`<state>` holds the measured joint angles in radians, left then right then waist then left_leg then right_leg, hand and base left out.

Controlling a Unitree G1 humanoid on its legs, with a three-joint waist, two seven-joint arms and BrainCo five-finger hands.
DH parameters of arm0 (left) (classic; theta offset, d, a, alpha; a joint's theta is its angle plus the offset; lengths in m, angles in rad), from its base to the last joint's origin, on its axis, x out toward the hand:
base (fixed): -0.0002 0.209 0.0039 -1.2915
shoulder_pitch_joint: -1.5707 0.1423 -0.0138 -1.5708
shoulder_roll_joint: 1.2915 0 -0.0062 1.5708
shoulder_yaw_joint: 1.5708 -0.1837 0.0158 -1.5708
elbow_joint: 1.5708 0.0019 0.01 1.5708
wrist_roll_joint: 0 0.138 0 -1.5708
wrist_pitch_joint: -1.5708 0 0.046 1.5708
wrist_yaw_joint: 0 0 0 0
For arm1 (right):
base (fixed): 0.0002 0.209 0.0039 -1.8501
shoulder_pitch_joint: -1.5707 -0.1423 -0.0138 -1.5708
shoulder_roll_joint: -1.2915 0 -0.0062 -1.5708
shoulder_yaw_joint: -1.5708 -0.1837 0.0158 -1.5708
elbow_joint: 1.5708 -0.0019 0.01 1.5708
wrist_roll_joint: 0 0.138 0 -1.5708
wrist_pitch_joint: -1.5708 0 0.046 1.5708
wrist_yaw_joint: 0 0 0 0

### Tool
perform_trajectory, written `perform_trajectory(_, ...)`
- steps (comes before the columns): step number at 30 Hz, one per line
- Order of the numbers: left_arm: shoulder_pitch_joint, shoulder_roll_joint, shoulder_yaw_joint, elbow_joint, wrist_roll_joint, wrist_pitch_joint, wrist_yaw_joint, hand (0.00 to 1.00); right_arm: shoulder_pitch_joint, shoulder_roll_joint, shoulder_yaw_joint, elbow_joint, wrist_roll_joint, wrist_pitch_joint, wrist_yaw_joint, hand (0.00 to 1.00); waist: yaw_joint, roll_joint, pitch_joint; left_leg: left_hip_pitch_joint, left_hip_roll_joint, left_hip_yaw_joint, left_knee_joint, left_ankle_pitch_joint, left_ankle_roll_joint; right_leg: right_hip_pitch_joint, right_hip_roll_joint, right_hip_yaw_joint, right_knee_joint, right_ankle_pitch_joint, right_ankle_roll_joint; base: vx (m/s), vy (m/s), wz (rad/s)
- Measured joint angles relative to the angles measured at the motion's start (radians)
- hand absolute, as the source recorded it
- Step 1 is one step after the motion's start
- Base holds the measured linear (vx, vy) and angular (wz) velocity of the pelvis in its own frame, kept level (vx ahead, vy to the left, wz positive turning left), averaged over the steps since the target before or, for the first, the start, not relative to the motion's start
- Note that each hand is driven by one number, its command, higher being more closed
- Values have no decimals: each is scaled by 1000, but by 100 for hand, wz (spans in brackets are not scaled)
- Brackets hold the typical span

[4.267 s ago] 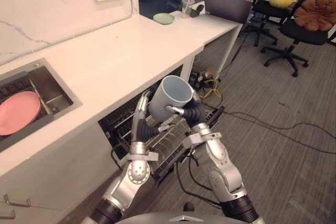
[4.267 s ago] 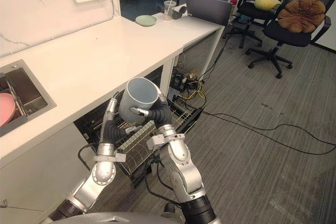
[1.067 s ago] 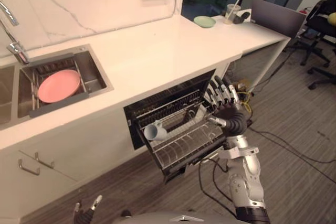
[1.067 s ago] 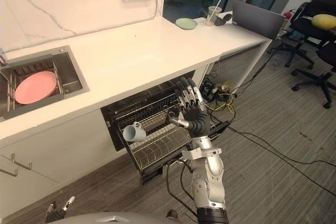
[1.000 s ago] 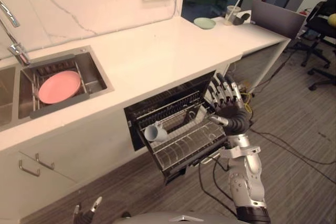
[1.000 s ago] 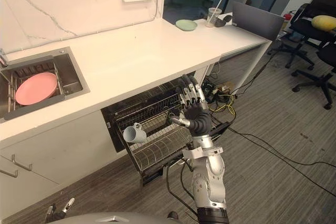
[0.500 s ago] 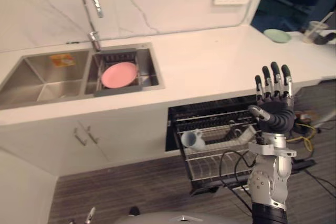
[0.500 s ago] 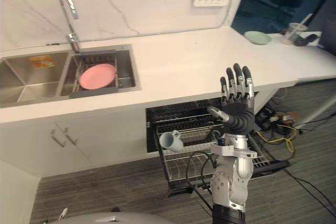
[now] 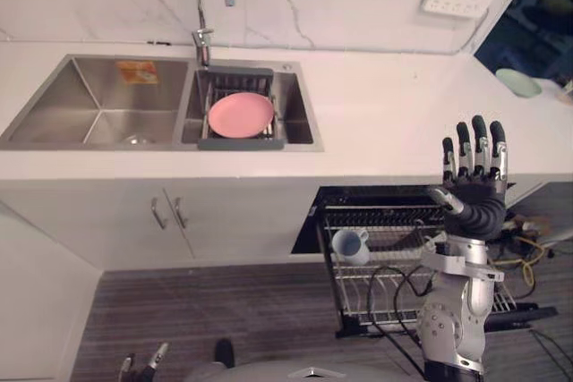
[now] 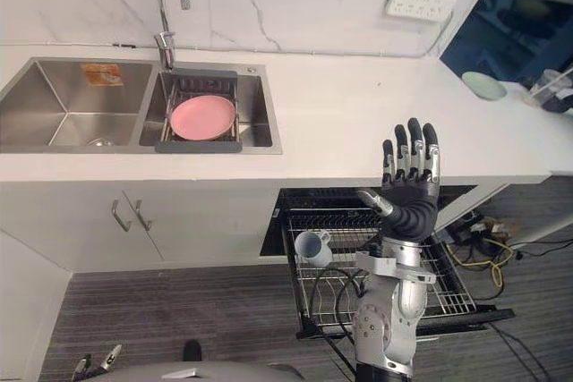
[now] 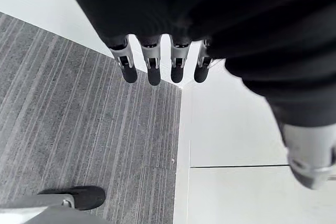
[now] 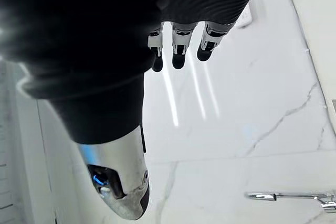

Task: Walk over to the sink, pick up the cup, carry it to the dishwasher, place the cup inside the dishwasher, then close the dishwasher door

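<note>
The head camera has swung left since a second ago, so the sink (image 9: 98, 114) now sits mid-view, while the cup (image 9: 349, 245) has stayed put and the right hand (image 9: 474, 190) is still raised. At the near left, the left hand (image 11: 153, 69) hangs low over the floor, fingers straight and loose, holding nothing. The sink's right basin holds a pink plate (image 9: 240, 114), which has no part in what is left. The cup lies tilted at the left end of the pulled-out rack (image 10: 452, 279) under the counter, handle to the right. The right hand stands upright above the rack's right part, fingers spread and empty, its palm facing the counter. The risk lies in the closing: the hand is high and touching nothing, so a push from there could miss the rack's front or land on its wires. A hard shove could roll the loosely lying cup. The floor cords (image 9: 528, 243) by the rack's right end might snag.
</note>
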<state>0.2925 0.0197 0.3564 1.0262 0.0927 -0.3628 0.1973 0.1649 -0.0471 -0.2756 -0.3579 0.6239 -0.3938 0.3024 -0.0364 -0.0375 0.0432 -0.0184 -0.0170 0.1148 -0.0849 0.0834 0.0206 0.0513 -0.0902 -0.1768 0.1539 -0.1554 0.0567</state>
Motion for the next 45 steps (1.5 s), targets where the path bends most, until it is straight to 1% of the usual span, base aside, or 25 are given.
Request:
perform_trajectory(2,1,-22,15,-26,0,-2,0,0,22,0,0,-33,0,0,7,0,2,14,-3,2,3,1,0,-1,-1,2,-3,0,0,0,0,18,-6,-1)
perform_trajectory(4,0,-36,28,-59,0,-5,-1,0,42,9,3,-65,-1,0,19,0,5,20,-6,0,6,1,0,-3,-5,4,0,0,-1,0,0,0,0,0)
perform_trajectory(7,-2,-55,34,-84,-1,-6,-2,0,67,40,28,-102,-1,1,19,0,7,19,-6,-3,7,10,0,-10,-8,8,0,3,-10,-7,2,-50,-13,-4)
perform_trajectory(9,-1,-59,34,-90,-1,-6,-2,0,80,47,48,-106,-1,2,21,0,11,21,-7,-2,7,19,-1,-9,-8,7,-2,5,-12,-12,5,-45,-7,-7)
perform_trajectory(10,8,-77,33,-130,-1,-9,-2,0,112,70,107,-105,-1,6,60,0,28,21,-35,-19,6,32,-1,18,-1,2,-4,4,-55,25,16,0,0,0)
perform_trajectory(13,9,-77,33,-134,-1,-9,-2,0,112,70,107,-105,-1,6,60,0,27,18,-33,-18,6,31,-1,14,0,2,-4,5,-54,25,16,0,0,0)
perform_trajectory(14,9,-77,33,-134,-1,-9,-2,0,112,70,107,-105,-1,6,60,0,27,18,-33,-16,7,32,-1,8,-5,3,-4,6,-52,25,16,-29,3,-4)
perform_trajectory(16,9,-78,33,-134,-11,-9,-9,0,113,70,109,-105,-1,6,61,0,27,19,-32,-15,8,35,-1,4,0,2,-3,9,-49,25,15,-33,2,-4)
perform_trajectory(19,8,-82,33,-133,-71,-2,-36,0,126,70,129,-105,-1,6,63,0,27,21,-30,-19,8,50,-2,4,0,2,-3,6,-50,20,16,-12,2,0)
perform_trajectory(22,3,-89,36,-131,-147,9,-76,0,138,71,153,-105,-1,5,62,0,17,22,-29,-36,10,73,-2,4,0,-8,-9,-13,-61,22,19,-6,16,15)
perform_trajectory(26,-10,-98,36,-130,-239,16,-104,0,142,82,155,-96,-2,5,62,0,11,22,-29,-51,5,78,-2,11,8,-2,-19,-49,-63,29,26,71,18,25)
perform_trajectory(28,-21,-99,56,-129,-298,29,-124,0,141,88,158,-96,-4,5,63,0,16,9,-22,-47,2,70,-2,5,11,11,-23,-59,-62,30,27,48,19,17)
perform_trajectory(30,-35,-99,84,-116,-302,36,-123,0,140,88,157,-95,-10,5,63,0,21,1,-19,-36,0,57,-2,0,13,22,-24,-62,-59,31,25,59,12,9)
perform_trajectory(34,-38,-102,137,-89,-305,47,-109,0,140,88,157,-88,-23,5,60,0,25,7,-16,-8,3,57,4,-14,12,35,-22,-52,-30,32,23,53,12,-1)
perform_trajectory(35,-40,-109,153,-79,-307,48,-100,0,140,87,157,-72,-23,5,60,0,26,4,-13,-17,6,57,52,-39,10,48,-18,-51,-28,31,23,50,-6,3)
perform_trajectory(36,-45,-109,155,-77,-309,48,-94,0,141,84,159,-59,-23,5,60,0,36,16,7,-63,24,60,189,-106,-4,61,-13,-53,-19,30,18,0,0,0)
perform_trajectory(37,-44,-109,155,-75,-310,48,-94,0,142,83,165,-59,-23,5,60,0,42,20,12,-92,39,67,271,-139,-7,67,-10,-56,-14,23,3,-27,0,-4)
perform_trajectory(38,-39,-110,155,-75,-318,46,-96,0,140,83,180,-67,-23,4,59,0,50,31,24,-164,66,95,433,-201,-16,72,-11,-61,0,-41,-14,-83,1,19)
perform_trajectory(39,-46,-111,152,-67,-325,50,-96,0,138,78,182,-67,-24,4,56,0,46,33,38,-223,100,112,561,-237,-35,72,-9,-84,27,-75,-4,-89,22,34)
perform_trajectory(40,-46,-107,153,-67,-325,50,-98,0,139,78,180,-66,-24,4,54,0,47,29,45,-237,108,121,600,-239,-53,77,-15,-87,38,-82,2,-101,42,33)
perform_trajectory(41,-43,-102,152,-61,-325,55,-98,0,128,76,173,-66,-25,5,41,0,62,37,49,-253,142,152,664,-278,-37,85,-17,-87,37,-85,3,-53,75,-6)
perform_trajectory(42,-19,-100,154,-60,-325,58,-97,0,108,72,170,-66,-25,4,26,0,69,43,49,-254,173,158,662,-294,-34,93,-23,-71,33,-87,8,-14,83,-21)
perform_trajectory(43,-7,-100,156,-58,-325,58,-96,0,100,73,170,-66,-24,4,17,0,70,41,49,-254,180,151,639,-293,-37,95,-32,-63,32,-90,12,65,126,-31)
perform_trajectory(45,23,-99,155,-39,-325,58,-98,0,92,74,172,-66,-25,-1,9,0,81,37,48,-261,176,72,518,-250,-61,95,-66,-8,24,-100,28,179,241,-39)
